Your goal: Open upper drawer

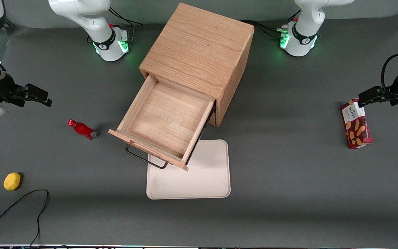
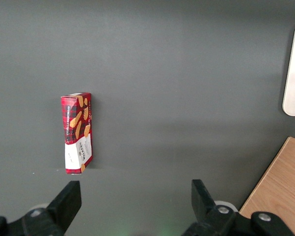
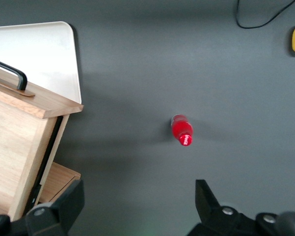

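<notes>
Front view shows the upper drawer [image 1: 166, 121] pulled out, the pincer [image 1: 36, 95] spread, well apart from it.

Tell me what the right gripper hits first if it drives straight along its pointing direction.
Probably bare table. The open gripper points down at the mat between the pulled-out upper drawer and the red bottle; neither sits squarely between the fingers.

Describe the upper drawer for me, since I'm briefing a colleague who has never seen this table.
Find the wooden cabinet mid-table. The upper drawer is the shallow, empty oak box pulled far out of its front, above a white tray, with a black bar handle. The red bottle stands beside it; the gripper, open, hovers nearer the working arm's end.
</notes>
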